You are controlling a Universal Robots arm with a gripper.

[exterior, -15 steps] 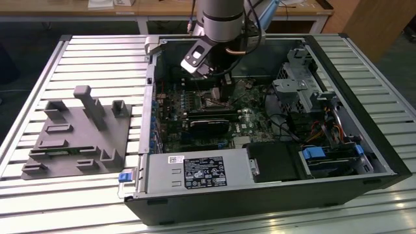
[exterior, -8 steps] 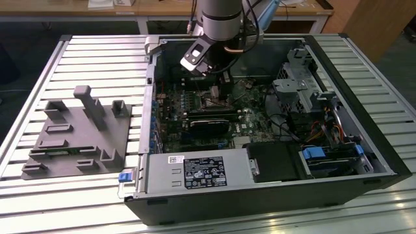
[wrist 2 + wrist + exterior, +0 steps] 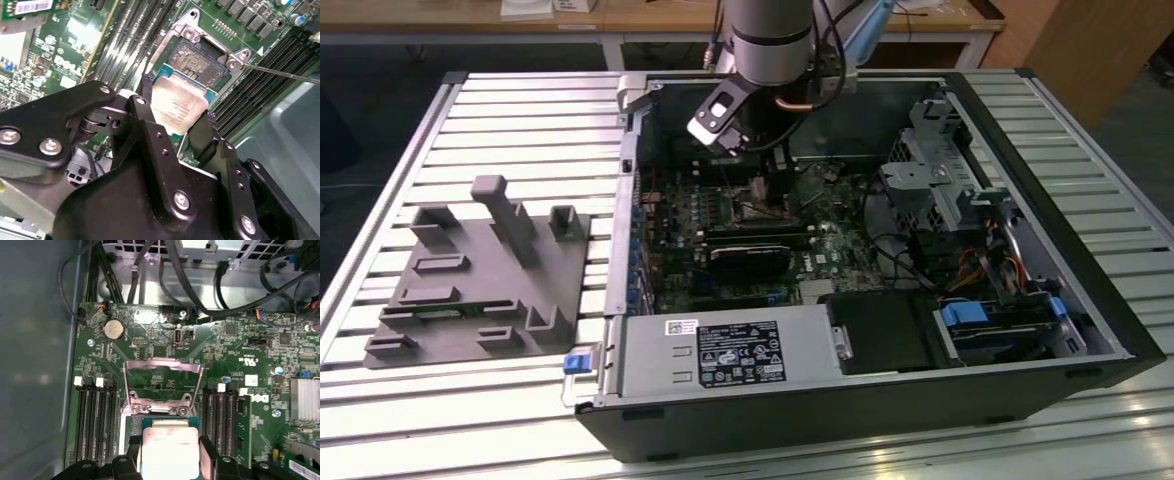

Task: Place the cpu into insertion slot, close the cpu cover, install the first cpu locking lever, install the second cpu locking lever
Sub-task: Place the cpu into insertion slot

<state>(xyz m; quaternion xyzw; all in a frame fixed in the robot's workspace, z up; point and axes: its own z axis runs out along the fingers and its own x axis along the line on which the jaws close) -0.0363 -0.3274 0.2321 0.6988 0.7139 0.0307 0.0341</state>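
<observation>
My gripper point(image 3: 177, 107) is shut on the cpu point(image 3: 175, 102), a flat silver-grey square chip gripped by two opposite edges between the black fingers point(image 3: 145, 92). I hold the chip just above one side of the insertion slot point(image 3: 197, 57), whose dark centre lies bare on the green board. In the first wrist view the cpu point(image 3: 167, 450) hangs before the cpu cover point(image 3: 162, 365), a thin silvery frame tilted up and open behind the socket. A thin metal lever rod point(image 3: 280, 73) sticks out beside the socket. In the exterior view the gripper point(image 3: 765, 170) reaches down into the computer case over the insertion slot point(image 3: 761, 208).
Long black memory slots point(image 3: 97, 420) flank the socket on both sides. A black graphics card point(image 3: 754, 255), a power supply point(image 3: 720, 355) and drive bays point(image 3: 961, 200) with cables fill the case. A grey fixture point(image 3: 474, 270) stands on the slatted table at the exterior view's left.
</observation>
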